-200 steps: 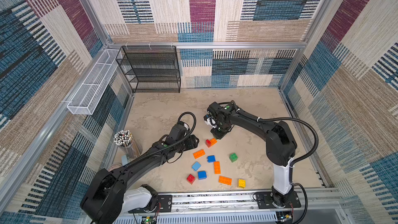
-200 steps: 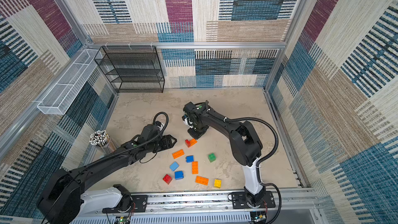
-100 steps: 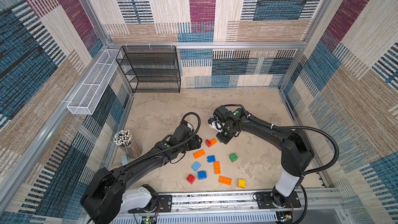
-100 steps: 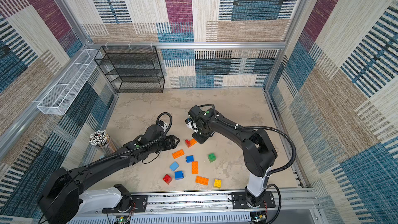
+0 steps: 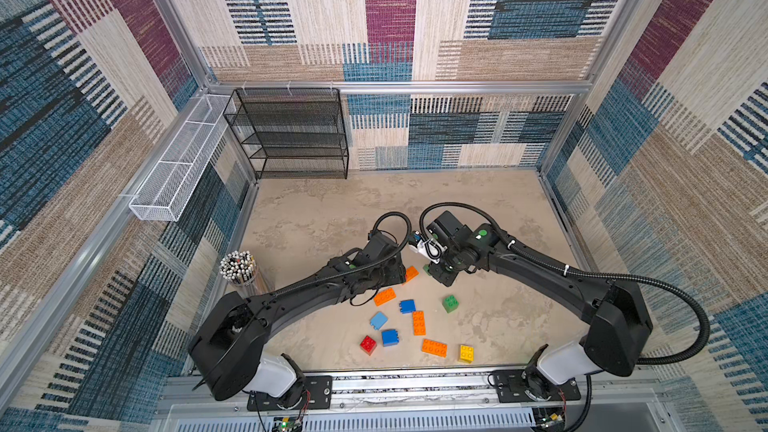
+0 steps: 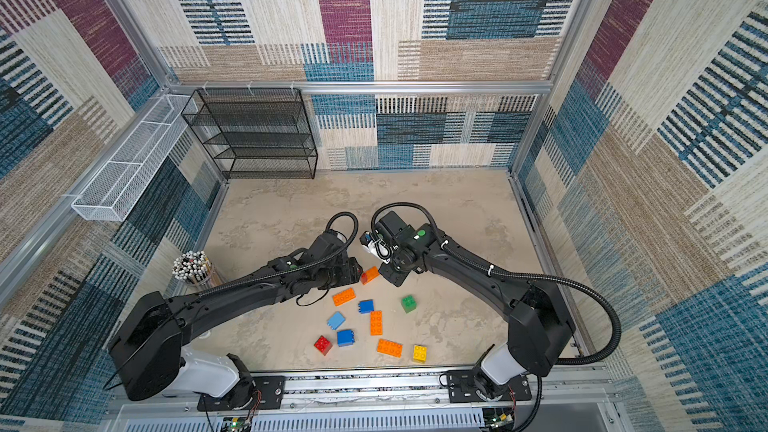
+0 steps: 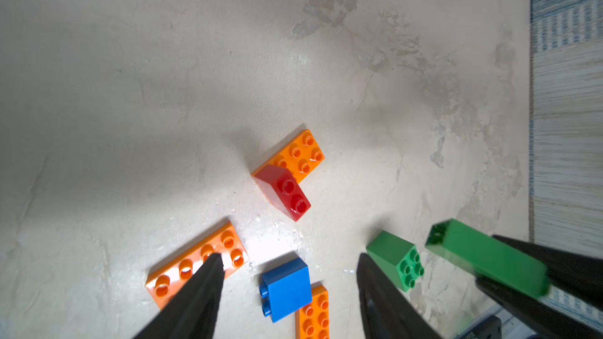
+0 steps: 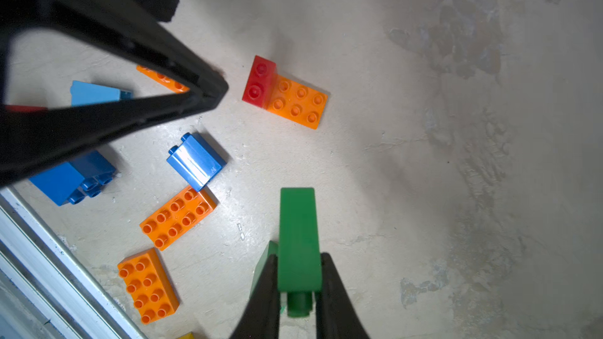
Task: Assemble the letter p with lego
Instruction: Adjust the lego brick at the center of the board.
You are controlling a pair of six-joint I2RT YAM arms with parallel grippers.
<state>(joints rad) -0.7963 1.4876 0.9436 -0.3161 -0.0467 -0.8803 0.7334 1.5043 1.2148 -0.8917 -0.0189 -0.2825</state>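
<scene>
My right gripper (image 8: 299, 257) is shut on a green lego brick (image 8: 297, 239), held above the floor. That brick also shows in the left wrist view (image 7: 486, 256). A red brick (image 8: 259, 81) sits on one end of an orange plate (image 8: 298, 102), a little ahead of the held brick. My left gripper (image 7: 289, 257) is open above a blue brick (image 7: 285, 288), with a long orange brick (image 7: 195, 262) under one finger. In both top views the two grippers flank the orange plate (image 5: 411, 273) (image 6: 369, 275). The left arm partly hides the red brick there.
Loose bricks lie toward the front: a green one (image 5: 450, 303), light blue (image 5: 378, 320), orange (image 5: 419, 322), red (image 5: 368, 344), yellow (image 5: 466, 353). A pen cup (image 5: 239, 268) stands left. A black mesh shelf (image 5: 291, 135) is at the back, and the metal rail (image 5: 415, 384) runs along the front.
The right gripper has carried the green brick toward the front right, beside the orange plate. The left gripper has slid right and now partly covers the red brick from above.
</scene>
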